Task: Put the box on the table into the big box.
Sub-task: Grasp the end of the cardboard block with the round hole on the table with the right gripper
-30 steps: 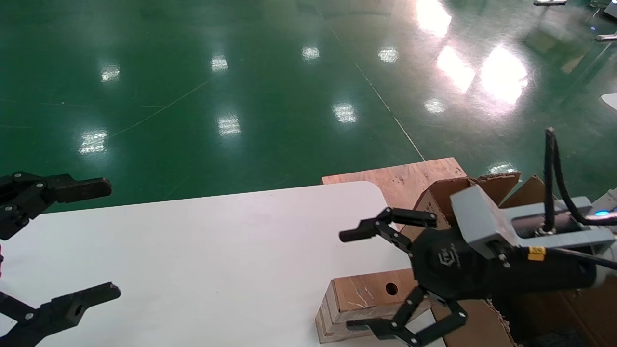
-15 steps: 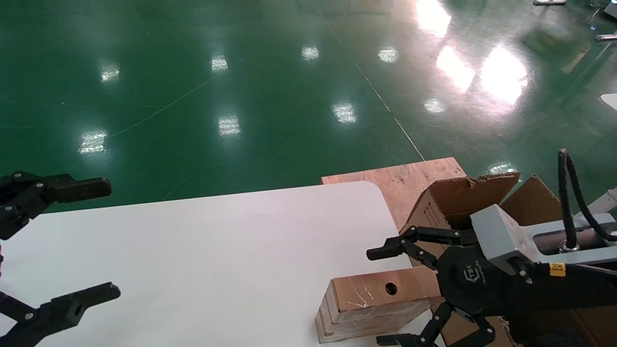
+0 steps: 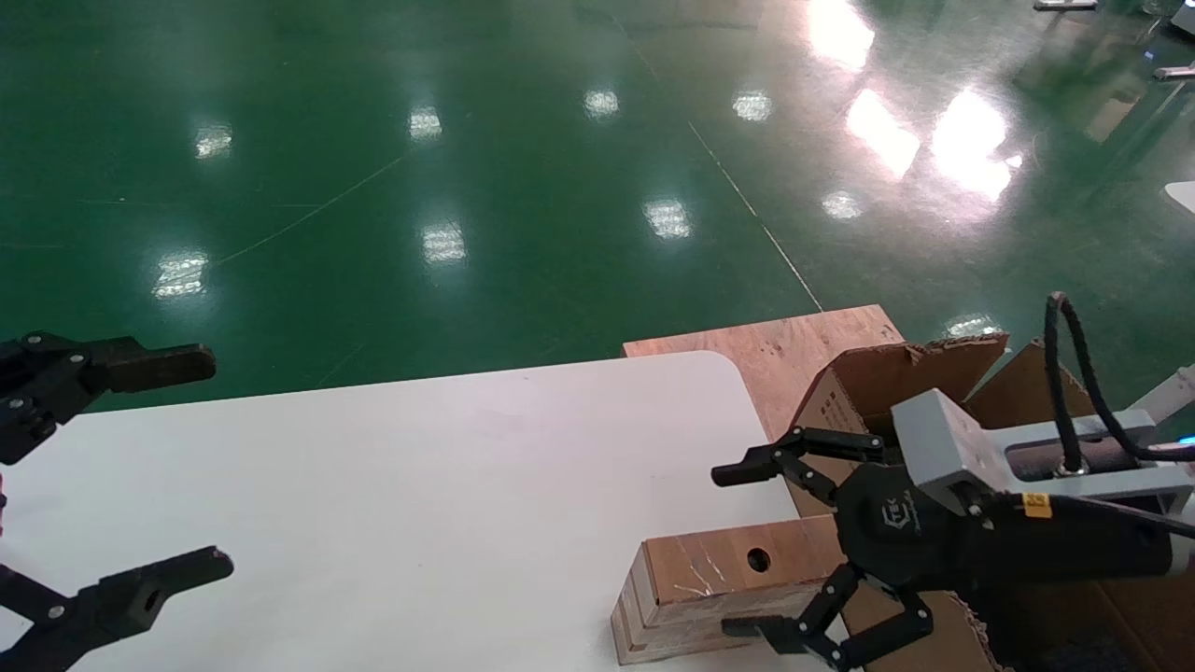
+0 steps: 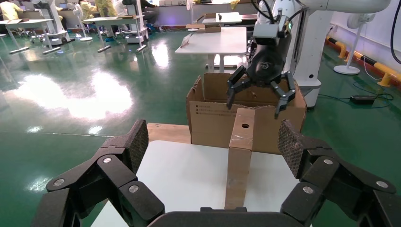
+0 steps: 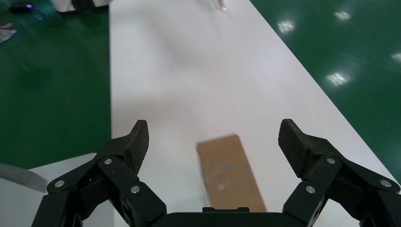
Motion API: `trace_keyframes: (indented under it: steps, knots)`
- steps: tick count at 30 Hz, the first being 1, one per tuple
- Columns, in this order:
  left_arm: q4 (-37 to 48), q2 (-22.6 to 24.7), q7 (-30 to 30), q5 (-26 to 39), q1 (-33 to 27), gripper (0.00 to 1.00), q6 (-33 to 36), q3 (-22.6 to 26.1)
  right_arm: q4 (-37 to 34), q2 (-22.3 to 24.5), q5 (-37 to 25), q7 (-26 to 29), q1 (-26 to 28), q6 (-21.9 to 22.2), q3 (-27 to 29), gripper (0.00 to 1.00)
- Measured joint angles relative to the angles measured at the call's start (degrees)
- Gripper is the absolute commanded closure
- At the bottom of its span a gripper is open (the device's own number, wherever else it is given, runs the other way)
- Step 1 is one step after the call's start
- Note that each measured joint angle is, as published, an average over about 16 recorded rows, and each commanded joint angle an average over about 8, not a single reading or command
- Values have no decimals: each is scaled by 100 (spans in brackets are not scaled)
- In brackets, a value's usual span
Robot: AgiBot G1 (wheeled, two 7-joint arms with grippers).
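From the head camera you see the small brown box (image 3: pixel 724 583) standing on its narrow side on the white table (image 3: pixel 420 495), at the near right part of it, the round hole in its taped top facing up. Your right gripper (image 3: pixel 747 551) hangs over the box's right end with its fingers spread wide, one fingertip above the far side and one at the near side, grasping nothing. Just right of the table stands the big box (image 3: pixel 878 383), its torn flaps raised, on a plywood board (image 3: pixel 794 345). Your left gripper (image 3: pixel 173 467) sits at the table's left edge, also spread wide and empty.

From the left wrist camera you look between the left gripper's (image 4: pixel 213 149) spread fingers, across the table (image 4: pixel 189 172), along the length of the box (image 4: pixel 240 151). The right gripper (image 4: pixel 260 97) hovers over its far end, released, and the big box (image 4: pixel 213 123) shows its printed side right behind.

From the right wrist camera the box (image 5: pixel 229 172) stands on the table (image 5: pixel 189 85) between the right gripper's (image 5: pixel 213 142) open fingers; you cannot tell whether the pads touch it.
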Motion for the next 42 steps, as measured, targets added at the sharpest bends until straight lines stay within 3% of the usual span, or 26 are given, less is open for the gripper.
trace_keyframes:
  steps: [20, 42]
  knots:
    - [0, 0, 1, -1, 0, 0, 0, 1, -996, -156, -249, -722, 365, -183, -602, 0]
    - [0, -1, 1, -1, -1, 0, -1, 2, -2014, -504, -655, -1292, 1283, -162, -1599, 0]
